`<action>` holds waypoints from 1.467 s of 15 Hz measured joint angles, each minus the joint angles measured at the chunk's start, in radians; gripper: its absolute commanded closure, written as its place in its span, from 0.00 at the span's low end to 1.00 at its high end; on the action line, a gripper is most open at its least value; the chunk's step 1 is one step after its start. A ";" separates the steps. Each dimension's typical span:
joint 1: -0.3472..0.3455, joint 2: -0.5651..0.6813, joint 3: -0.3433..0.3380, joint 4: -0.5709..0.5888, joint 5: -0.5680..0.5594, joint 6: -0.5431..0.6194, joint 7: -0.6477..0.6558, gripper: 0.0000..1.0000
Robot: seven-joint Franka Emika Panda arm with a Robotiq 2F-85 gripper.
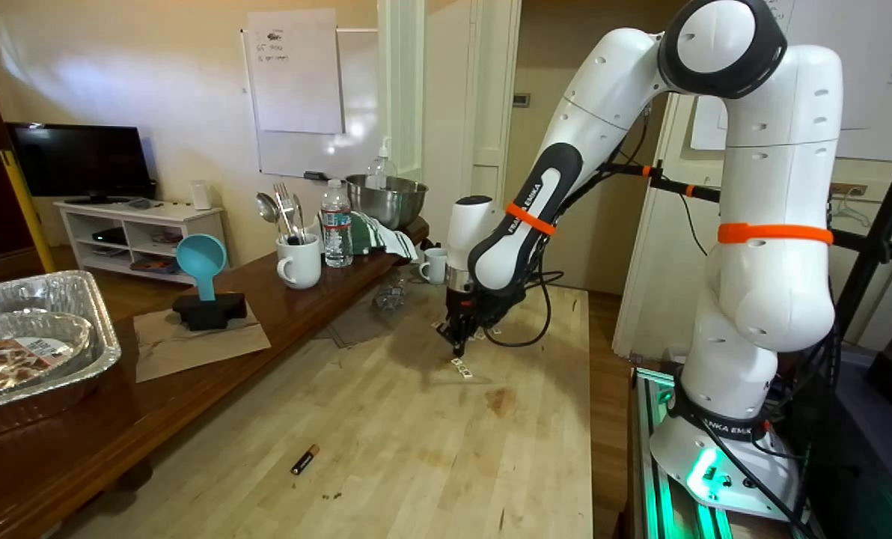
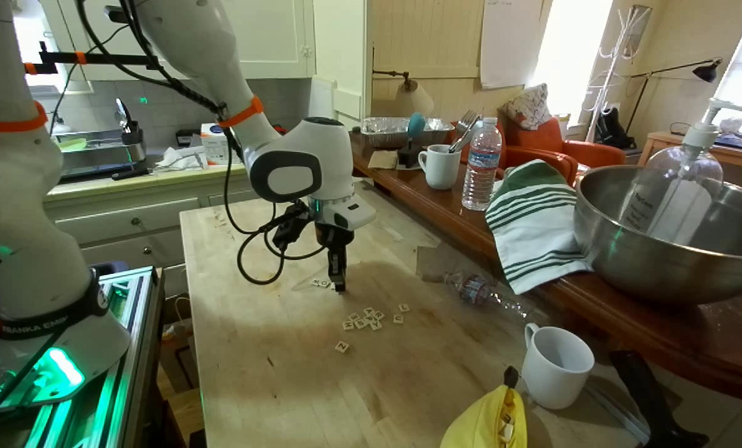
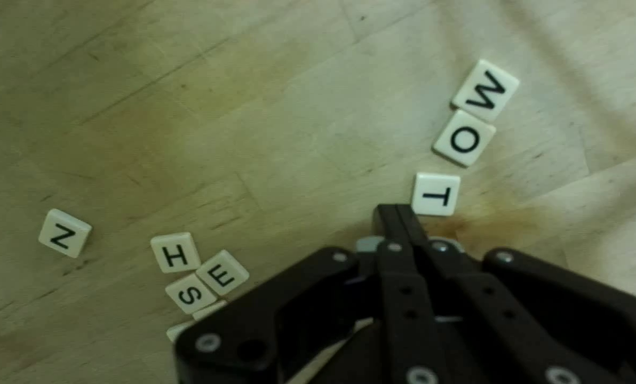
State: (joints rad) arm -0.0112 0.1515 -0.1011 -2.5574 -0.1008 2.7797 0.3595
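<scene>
Tile T (image 3: 436,194): on table (image 3: 296,133), wrist view, letter top rightward, stem leftward, nearly square so long axis hard to tell | gripper (image 3: 398,208): fingers together, tips just beside T's lower-left corner, contact unclear | tile O (image 3: 464,137), tile W (image 3: 485,90): touching each other, slanting up-right from T | mug (image 1: 301,263): holds utensils (image 1: 283,206) | bowl (image 2: 632,267): pump bottle (image 2: 679,199) inside | foil tray (image 1: 100,329): smaller pan (image 1: 79,340) inside

Two tiles (image 3: 209,310) partly hidden; yellow pouch (image 2: 480,420) cut off.

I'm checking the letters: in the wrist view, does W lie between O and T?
No, the O tile lies between the W tile and the T tile.
</scene>
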 measured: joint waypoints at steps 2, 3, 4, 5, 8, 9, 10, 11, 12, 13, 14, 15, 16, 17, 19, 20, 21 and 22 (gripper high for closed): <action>0.000 0.000 0.006 0.000 0.005 0.000 -0.003 1.00; 0.001 0.000 0.010 0.000 0.006 0.000 -0.004 1.00; 0.001 0.000 0.014 0.000 0.007 0.000 -0.005 1.00; 0.003 0.000 0.017 0.000 0.007 0.000 -0.006 1.00; 0.008 0.004 0.022 0.001 0.007 0.000 -0.006 1.00; 0.009 0.005 0.022 0.003 0.006 0.000 -0.006 1.00; 0.010 0.008 0.022 0.006 0.005 0.000 -0.006 1.00; 0.011 0.010 0.021 0.010 0.005 0.000 -0.006 1.00; 0.012 0.014 0.020 0.015 0.003 0.000 -0.006 1.00; 0.013 0.019 0.019 0.021 0.003 0.000 -0.004 1.00; 0.013 0.025 0.016 0.029 0.003 0.003 0.000 1.00; 0.013 0.032 0.011 0.039 0.003 0.006 0.008 1.00; 0.013 0.041 0.004 0.049 0.004 0.015 0.017 1.00; 0.013 0.051 -0.003 0.060 0.005 0.026 0.027 1.00; 0.013 0.072 -0.023 0.084 0.006 0.046 0.054 1.00; 0.014 0.082 -0.033 0.095 0.006 0.053 0.065 1.00; 0.015 0.091 -0.045 0.105 0.006 0.059 0.075 1.00; 0.017 0.099 -0.057 0.115 0.006 0.061 0.086 1.00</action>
State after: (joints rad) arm 0.0055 0.2504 -0.1579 -2.4420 -0.0950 2.8412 0.4458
